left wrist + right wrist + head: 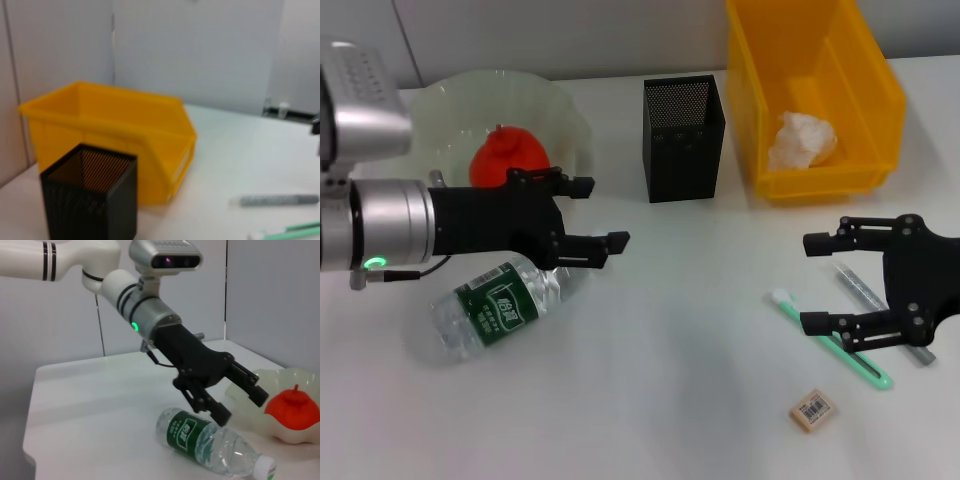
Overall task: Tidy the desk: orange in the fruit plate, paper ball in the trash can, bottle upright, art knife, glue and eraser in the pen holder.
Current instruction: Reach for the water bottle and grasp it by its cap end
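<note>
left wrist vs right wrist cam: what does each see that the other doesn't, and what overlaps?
Only the left wrist view shows the trash can, the pen holder, a grey pen-like tool and a green-handled tool lying on the table.

Only the right wrist view shows the left claw, open above the lying bottle, and the orange in the fruit plate.

Shared: only the white table and the pale wall behind.
</note>
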Tool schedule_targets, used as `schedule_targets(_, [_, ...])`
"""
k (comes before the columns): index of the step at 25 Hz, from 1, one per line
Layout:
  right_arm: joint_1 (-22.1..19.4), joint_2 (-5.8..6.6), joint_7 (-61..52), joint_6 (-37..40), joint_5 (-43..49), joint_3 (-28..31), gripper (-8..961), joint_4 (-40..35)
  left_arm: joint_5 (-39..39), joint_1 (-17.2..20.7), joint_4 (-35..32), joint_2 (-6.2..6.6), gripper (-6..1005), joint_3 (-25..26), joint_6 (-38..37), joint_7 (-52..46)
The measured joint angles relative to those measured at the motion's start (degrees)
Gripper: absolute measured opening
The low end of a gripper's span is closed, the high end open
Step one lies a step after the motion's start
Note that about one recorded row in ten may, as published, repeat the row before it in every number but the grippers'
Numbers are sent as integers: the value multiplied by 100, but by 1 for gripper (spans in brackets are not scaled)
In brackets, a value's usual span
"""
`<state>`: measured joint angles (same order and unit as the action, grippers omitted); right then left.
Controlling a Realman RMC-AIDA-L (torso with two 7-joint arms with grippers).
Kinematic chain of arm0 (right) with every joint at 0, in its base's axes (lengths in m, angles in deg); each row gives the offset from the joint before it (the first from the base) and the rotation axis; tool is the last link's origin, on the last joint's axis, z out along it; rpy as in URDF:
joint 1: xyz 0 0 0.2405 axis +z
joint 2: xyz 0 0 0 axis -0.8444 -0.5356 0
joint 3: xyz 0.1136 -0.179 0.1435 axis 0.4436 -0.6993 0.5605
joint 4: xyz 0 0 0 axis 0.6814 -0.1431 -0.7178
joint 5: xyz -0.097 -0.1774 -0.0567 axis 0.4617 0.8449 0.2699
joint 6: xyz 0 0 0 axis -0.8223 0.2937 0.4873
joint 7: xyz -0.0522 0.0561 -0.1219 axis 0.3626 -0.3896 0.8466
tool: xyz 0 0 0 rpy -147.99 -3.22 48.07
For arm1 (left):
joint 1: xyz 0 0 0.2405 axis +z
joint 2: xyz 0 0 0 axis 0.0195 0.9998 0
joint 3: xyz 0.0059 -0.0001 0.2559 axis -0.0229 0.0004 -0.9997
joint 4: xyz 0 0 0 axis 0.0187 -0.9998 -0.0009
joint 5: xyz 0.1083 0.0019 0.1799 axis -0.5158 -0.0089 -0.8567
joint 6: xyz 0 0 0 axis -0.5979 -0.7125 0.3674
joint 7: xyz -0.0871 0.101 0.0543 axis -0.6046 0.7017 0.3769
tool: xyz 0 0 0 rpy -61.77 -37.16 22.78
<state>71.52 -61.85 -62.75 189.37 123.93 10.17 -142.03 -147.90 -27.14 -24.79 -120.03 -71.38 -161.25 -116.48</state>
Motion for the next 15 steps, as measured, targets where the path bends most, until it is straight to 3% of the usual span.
schedule_targets(6, [-25,-30,-5,50,3,219,826,73,-1185,-305,-296,7,786,-261,344,-1113])
schedule_targets(11, [34,-39,-4,63,3,337,826,294,-2344,-597,-539,-7,785,-895,532,-2342])
schedule_targets(15, [45,-44,-2,69,8,355,826,321,-2554,-586,-787,-13,784,-1211,686,-2748])
